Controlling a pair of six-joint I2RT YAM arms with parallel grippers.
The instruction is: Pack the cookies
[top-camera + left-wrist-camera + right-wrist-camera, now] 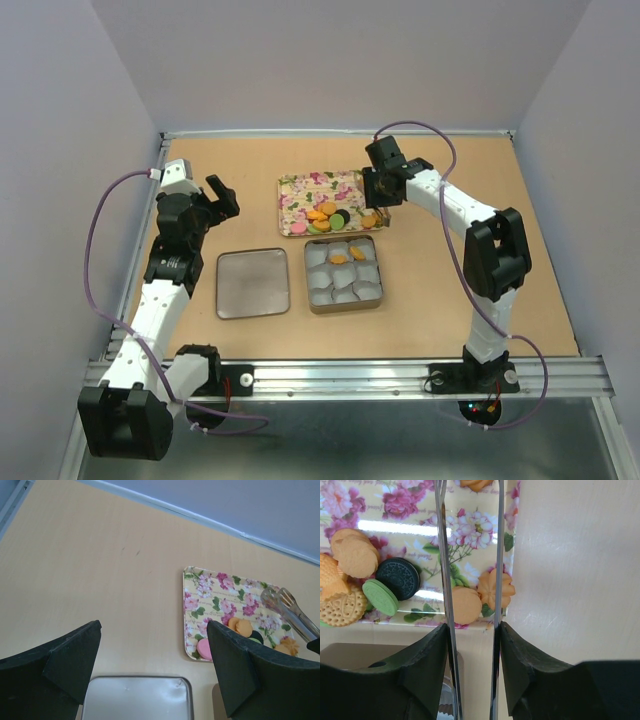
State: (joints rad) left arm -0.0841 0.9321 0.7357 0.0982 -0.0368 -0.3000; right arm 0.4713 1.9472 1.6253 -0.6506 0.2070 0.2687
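Observation:
The cookies (330, 215) lie mostly along the near side of a floral tray (300, 190), many heaped near the middle; they are mostly orange, with green, pink and dark ones. Two orange cookies (348, 256) lie in the white paper cups of the open tin (345, 308). My right gripper (378, 185) is above the tray's right side, shut on metal tongs (443, 555). The tong arms stand apart over an orange round cookie (466, 605) near the tray's edge. My left gripper (222, 195) is open and empty, left of the tray; the wrist view (154, 630) shows the same.
The tin's flat lid (252, 283) lies left of the tin, below my left gripper. A dark cookie (397, 577) and a green one (380, 597) lie left of the tongs. Walls close in the table at the back and sides.

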